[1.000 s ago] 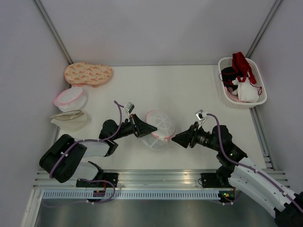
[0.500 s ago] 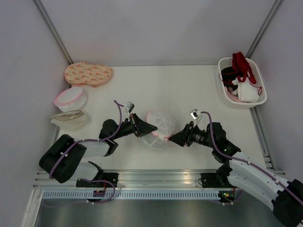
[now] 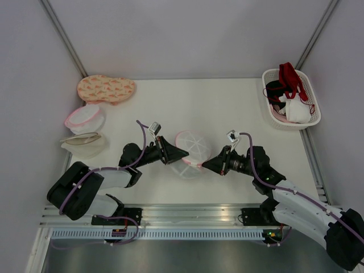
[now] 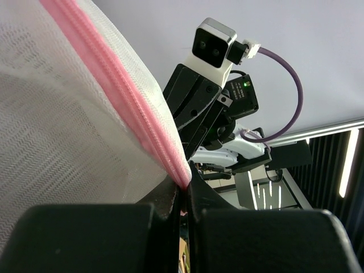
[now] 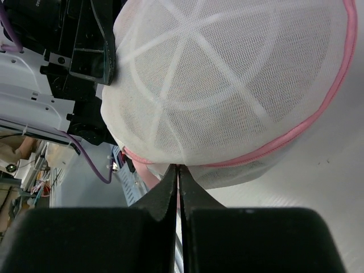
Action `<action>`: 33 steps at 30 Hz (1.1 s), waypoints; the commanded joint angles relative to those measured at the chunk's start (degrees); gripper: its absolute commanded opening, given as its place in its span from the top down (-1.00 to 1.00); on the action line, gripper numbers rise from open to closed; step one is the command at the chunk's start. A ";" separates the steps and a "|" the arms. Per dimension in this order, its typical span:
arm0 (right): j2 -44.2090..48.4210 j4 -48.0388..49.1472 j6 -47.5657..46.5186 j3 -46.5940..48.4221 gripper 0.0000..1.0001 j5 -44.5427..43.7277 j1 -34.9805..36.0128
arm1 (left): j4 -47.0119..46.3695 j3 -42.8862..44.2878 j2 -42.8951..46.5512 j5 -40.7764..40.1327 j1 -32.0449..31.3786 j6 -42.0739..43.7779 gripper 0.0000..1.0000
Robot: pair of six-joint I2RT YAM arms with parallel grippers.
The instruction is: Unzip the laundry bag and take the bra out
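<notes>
Brought the right gripper leftward over the last second, up against the near right side of the bag. Jaws pressed together there, tips touching the pink rim; cannot tell whether anything is pinched between them. Clamps the left gripper shut on the pink zip rim at the bag's left side, unchanged from before. Hangs in the air above mid-table toward the near edge, dome tilted up between both grippers. Cannot make out the contents through the mesh.
</notes>
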State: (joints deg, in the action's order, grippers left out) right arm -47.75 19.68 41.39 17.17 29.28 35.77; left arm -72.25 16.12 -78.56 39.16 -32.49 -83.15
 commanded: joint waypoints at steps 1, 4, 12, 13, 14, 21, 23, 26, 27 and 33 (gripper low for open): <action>2.13 -0.24 -1.30 0.76 0.99 -0.09 0.09 | -22.94 1.63 0.87 0.57 0.15 -1.40 0.96; 3.88 -6.73 -3.24 2.25 0.99 -2.11 0.09 | -22.85 1.72 0.26 0.66 0.15 -1.31 0.96; 8.54 -26.26 -9.83 8.48 0.99 -11.69 0.09 | -21.80 3.12 -2.90 1.62 0.23 -0.96 0.95; 8.81 -29.23 -10.53 9.10 0.99 -14.14 0.09 | -21.01 4.00 -4.30 1.97 0.23 -0.61 0.92; 9.33 -30.48 -10.97 9.63 0.99 -15.03 0.09 | -20.05 4.53 -5.01 2.41 0.23 -0.34 0.81; 9.08 -36.03 -12.38 12.36 0.99 -19.96 0.09 | -17.67 7.96 -9.76 3.82 0.23 0.27 -0.84; 8.72 -37.17 -12.38 12.54 0.99 -21.53 0.09 | -15.21 8.84 -9.42 4.00 0.23 1.24 -0.89; 8.72 -39.71 -12.30 14.11 0.99 -26.09 0.09 | -5.49 9.81 -4.69 3.65 0.23 4.92 -0.98; 8.81 -41.37 -12.38 14.64 0.99 -27.59 0.09 | 2.47 10.50 -2.58 3.30 0.23 8.24 -0.99; 11.71 -44.38 -11.68 19.04 0.99 -38.94 0.09 | 51.42 20.67 18.40 -9.07 -1.34 29.40 -0.99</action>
State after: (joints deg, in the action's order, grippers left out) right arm -37.76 -23.42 29.80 31.88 -1.34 35.83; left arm -47.79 28.77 -69.87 38.61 -32.82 -70.26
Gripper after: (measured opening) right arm 0.007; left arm 0.993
